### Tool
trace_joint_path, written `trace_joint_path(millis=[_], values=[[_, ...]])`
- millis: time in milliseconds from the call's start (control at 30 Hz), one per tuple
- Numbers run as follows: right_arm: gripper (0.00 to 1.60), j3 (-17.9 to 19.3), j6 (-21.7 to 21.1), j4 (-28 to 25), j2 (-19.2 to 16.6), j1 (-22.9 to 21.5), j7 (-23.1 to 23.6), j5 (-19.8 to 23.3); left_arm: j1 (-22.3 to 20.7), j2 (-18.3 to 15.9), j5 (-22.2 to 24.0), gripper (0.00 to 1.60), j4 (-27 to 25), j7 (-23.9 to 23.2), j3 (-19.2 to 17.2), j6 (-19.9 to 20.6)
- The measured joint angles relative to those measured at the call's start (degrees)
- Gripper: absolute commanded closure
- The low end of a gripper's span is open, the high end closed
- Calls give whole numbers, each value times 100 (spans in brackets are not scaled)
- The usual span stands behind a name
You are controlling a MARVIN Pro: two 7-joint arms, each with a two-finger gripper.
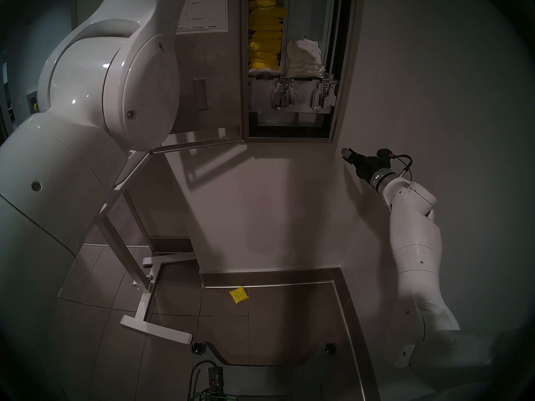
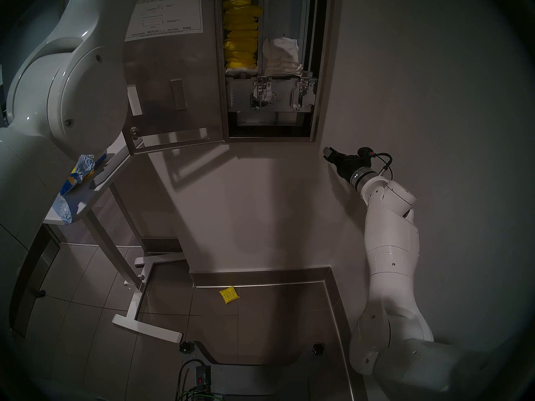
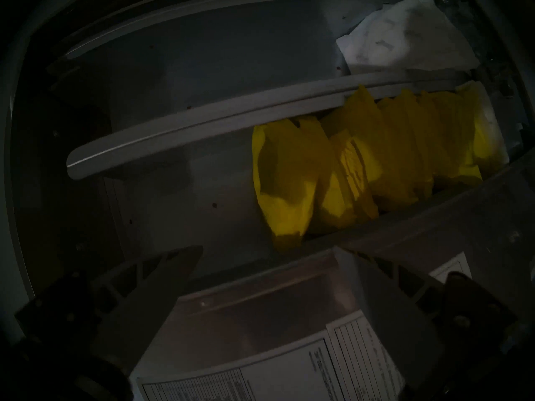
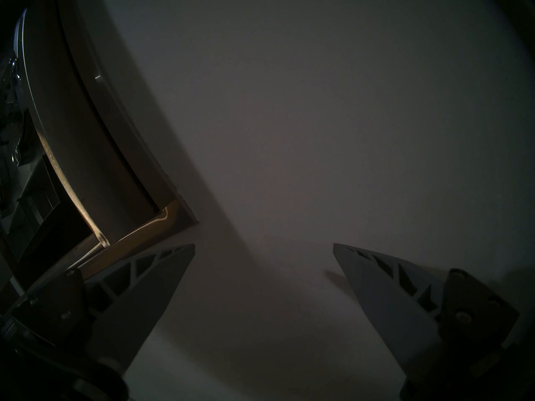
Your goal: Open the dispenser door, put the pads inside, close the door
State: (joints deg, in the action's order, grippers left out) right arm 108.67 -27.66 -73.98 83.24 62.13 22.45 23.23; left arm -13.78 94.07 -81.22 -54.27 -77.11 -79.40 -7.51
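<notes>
The dispenser door (image 1: 211,73) is swung open to the left, its inner face with the white instruction sheet (image 1: 202,12) showing. Several yellow pads (image 1: 265,41) are stacked in the cabinet's left column; they also show in the left wrist view (image 3: 347,166). One yellow pad (image 1: 238,295) lies on the floor tiles by the wall. My left gripper (image 3: 267,248) is open and empty, just in front of the top of the stack; it is out of the head views. My right gripper (image 1: 346,154) is open and empty by the wall, below and right of the cabinet.
White wrapped pads (image 1: 304,59) sit at the bottom of the right column. Two chrome latches (image 1: 282,96) sit under the columns. A torn blue-and-yellow bag (image 2: 78,174) lies on a white side table (image 2: 84,200) at the left. My left arm (image 1: 101,88) hides much of the door.
</notes>
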Motion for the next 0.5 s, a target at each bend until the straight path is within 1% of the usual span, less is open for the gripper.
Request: trace_joint_path(millis=[133,333,500], values=[[0,0,0,0,0,0,-1,1,-17,-29,204,0,-176,-308,-203,-46],[0,-1,0,1,-1,0,-1,3,-39,46,739,0,-576,-762,-674,6],[0,-2,0,7,-2,1,-1,6,-44,193,1350,0,-1014,-819,-1178,250]])
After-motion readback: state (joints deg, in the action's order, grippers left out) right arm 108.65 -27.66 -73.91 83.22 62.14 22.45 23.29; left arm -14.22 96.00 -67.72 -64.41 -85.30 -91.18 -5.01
